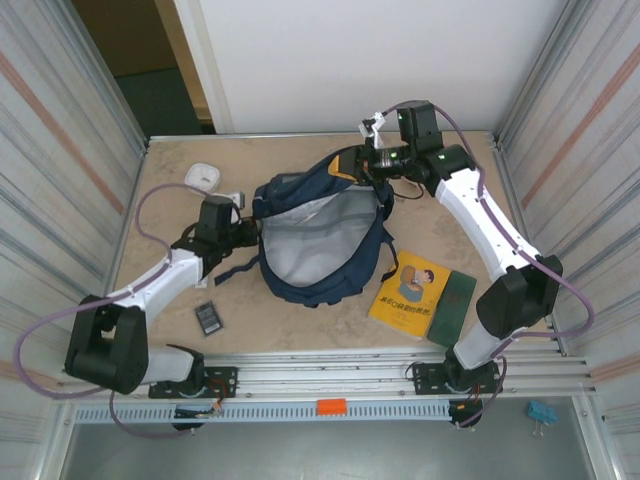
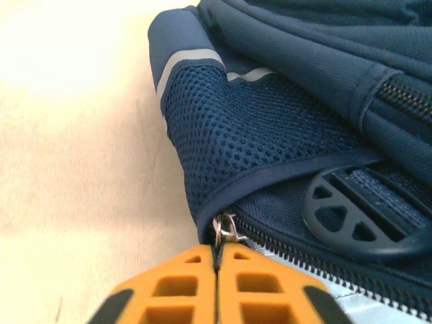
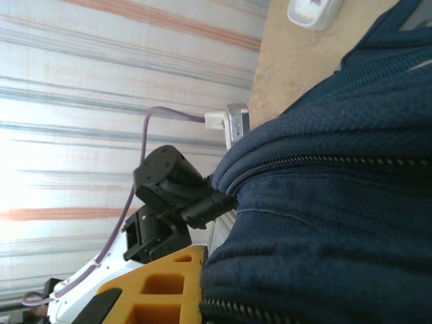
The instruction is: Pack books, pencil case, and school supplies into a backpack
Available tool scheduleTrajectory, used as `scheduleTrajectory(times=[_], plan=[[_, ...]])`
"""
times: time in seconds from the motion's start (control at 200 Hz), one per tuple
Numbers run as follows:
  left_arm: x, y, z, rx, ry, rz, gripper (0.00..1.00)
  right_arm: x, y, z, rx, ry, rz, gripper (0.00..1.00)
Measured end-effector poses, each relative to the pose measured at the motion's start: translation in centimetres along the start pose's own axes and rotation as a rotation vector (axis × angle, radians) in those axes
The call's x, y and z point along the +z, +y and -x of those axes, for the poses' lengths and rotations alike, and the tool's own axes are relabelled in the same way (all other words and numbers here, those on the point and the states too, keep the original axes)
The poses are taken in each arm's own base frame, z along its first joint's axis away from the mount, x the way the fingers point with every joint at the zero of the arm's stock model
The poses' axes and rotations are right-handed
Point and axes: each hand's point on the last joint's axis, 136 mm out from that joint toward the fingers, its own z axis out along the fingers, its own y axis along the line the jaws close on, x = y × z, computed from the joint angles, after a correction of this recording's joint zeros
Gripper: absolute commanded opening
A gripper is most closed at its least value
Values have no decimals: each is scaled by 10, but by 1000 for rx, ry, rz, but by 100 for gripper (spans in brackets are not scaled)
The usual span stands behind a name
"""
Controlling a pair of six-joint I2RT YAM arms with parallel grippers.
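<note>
Pinching the backpack (image 1: 330, 285) open on the desk (image 1: 300, 325), the left jaws press together on its zip pull (image 2: 225, 229), and the right jaws clamp its far rim. The books (image 1: 410, 293) lie flat to its right, long sides near-to-far, nearer the right arm (image 1: 500, 250).

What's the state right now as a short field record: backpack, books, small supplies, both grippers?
backpack: navy, mid-table, main compartment open, grey lining showing
books: yellow book and green book side by side on the table right of the backpack, unpacked
supplies: black rectangle near edge, left; white item far left
left gripper: fingers shut on zipper pull
right gripper: shut, seemingly on the backpack's far rim
</note>
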Motion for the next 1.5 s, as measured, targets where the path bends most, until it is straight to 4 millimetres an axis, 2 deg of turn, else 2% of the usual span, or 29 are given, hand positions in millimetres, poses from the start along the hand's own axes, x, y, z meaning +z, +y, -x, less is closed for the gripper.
scheduleTrajectory(times=[0.045,0.115,0.226,0.301,0.441,0.631,0.867,0.927,1.052,1.293,1.393,1.498], plan=[[0,2,7,-7,-12,7,44,1,-1,4,-12,-17,2,0],[-4,4,20,-25,-38,11,54,4,-6,8,-23,-50,3,0],[-21,-2,39,-46,-82,-3,64,15,-24,8,0,-79,-16,1],[-41,-8,51,-63,-118,-20,68,24,-34,7,13,-105,-47,1],[-78,-19,65,-98,-181,-57,69,42,-39,8,-17,-176,-89,1],[-98,-18,60,-138,-182,-57,69,71,-53,6,-3,-269,-99,1],[-99,-13,52,-165,-156,-32,69,106,-77,-10,70,-299,-143,13],[-98,-12,49,-175,-150,-31,68,111,-84,-16,100,-289,-159,22],[-90,-9,35,-197,-111,-36,66,116,-108,-32,215,-249,-224,48],[-73,-4,14,-224,-31,-27,66,121,-168,-80,459,-95,-420,59],[-70,-4,12,-225,-19,-25,66,115,-177,-95,521,-46,-473,61],[-63,-3,6,-226,7,-21,65,109,-177,-103,562,-1,-493,61]])
